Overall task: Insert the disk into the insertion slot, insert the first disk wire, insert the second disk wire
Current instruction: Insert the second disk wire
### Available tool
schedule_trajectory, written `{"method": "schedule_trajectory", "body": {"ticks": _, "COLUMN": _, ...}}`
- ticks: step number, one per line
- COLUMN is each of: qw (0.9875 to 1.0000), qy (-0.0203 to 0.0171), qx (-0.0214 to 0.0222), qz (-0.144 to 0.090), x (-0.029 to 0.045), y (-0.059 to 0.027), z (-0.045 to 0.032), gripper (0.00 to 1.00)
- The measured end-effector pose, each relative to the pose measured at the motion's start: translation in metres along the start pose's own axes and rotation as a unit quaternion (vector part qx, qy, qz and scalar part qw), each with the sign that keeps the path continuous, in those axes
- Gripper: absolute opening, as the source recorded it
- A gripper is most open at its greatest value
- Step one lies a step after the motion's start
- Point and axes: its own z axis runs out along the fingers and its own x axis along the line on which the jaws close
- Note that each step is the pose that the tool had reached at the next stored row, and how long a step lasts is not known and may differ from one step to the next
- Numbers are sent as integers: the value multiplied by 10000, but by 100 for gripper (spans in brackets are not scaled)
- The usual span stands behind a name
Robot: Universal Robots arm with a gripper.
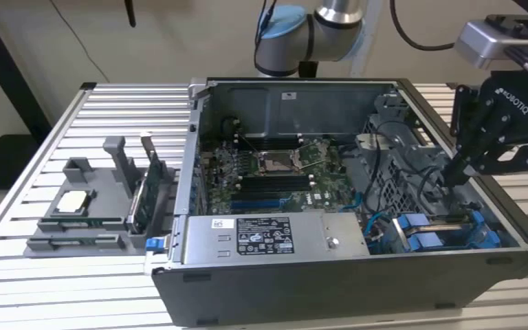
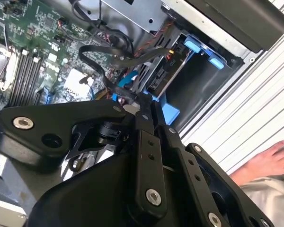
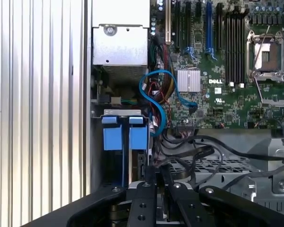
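A: At four o'clock of the case in the exterior view, the disk (image 1: 447,230) sits in the insertion slot (image 1: 484,206).
B: Gripper (image 1: 449,180) fingers nearly closed, apparently pinching a wire; align its connector squarely, press gently.

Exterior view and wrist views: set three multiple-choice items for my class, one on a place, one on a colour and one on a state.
1. The gripper reaches into the computer case at:
A. the exterior view's right end
B. the exterior view's left end
C. the middle, over the processor socket

2. The plastic carriers in the drive bay are:
A. red
B. blue
C. yellow

3. The case's side is:
A. shut by a panel
B. open, with the motherboard exposed
C. covered by a cloth

Answers:
1 A, since the fingers dip in beside the drive bay at that end.
2 B, since both wrist views show them bright blue.
3 B, since the board and cables lie in plain sight.
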Motion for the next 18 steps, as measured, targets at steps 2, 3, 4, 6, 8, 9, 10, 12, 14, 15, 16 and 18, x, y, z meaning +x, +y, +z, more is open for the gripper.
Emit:
{"method": "schedule_trajectory", "body": {"ticks": 2, "qw": 10000, "qy": 0, "qx": -1, "qz": 0, "x": 13, "y": -3, "z": 36, "gripper": 16}}
{"method": "schedule_trajectory", "body": {"ticks": 3, "qw": 10000, "qy": 0, "qx": -2, "qz": 0, "x": 19, "y": -4, "z": 54, "gripper": 16}}
{"method": "schedule_trajectory", "body": {"ticks": 4, "qw": 10000, "qy": 1, "qx": -3, "qz": 1, "x": 24, "y": -5, "z": 72, "gripper": 16}}
{"method": "schedule_trajectory", "body": {"ticks": 6, "qw": 10000, "qy": 0, "qx": -4, "qz": 1, "x": 31, "y": -8, "z": 108, "gripper": 16}}
{"method": "schedule_trajectory", "body": {"ticks": 8, "qw": 10000, "qy": 0, "qx": -5, "qz": 0, "x": 36, "y": -10, "z": 141, "gripper": 16}}
{"method": "schedule_trajectory", "body": {"ticks": 9, "qw": 10000, "qy": 0, "qx": -5, "qz": 1, "x": 37, "y": -11, "z": 151, "gripper": 16}}
{"method": "schedule_trajectory", "body": {"ticks": 10, "qw": 10000, "qy": 1, "qx": -5, "qz": 1, "x": 37, "y": -11, "z": 153, "gripper": 16}}
{"method": "schedule_trajectory", "body": {"ticks": 12, "qw": 10000, "qy": 2, "qx": -5, "qz": 1, "x": 37, "y": -11, "z": 153, "gripper": 16}}
{"method": "schedule_trajectory", "body": {"ticks": 14, "qw": 10000, "qy": 0, "qx": -8, "qz": 1, "x": 37, "y": -11, "z": 155, "gripper": 16}}
{"method": "schedule_trajectory", "body": {"ticks": 15, "qw": 10000, "qy": 0, "qx": -8, "qz": 1, "x": 37, "y": -11, "z": 155, "gripper": 16}}
{"method": "schedule_trajectory", "body": {"ticks": 16, "qw": 10000, "qy": 1, "qx": -8, "qz": 1, "x": 37, "y": -11, "z": 155, "gripper": 16}}
{"method": "schedule_trajectory", "body": {"ticks": 18, "qw": 10000, "qy": 1, "qx": -8, "qz": 1, "x": 37, "y": -11, "z": 155, "gripper": 16}}
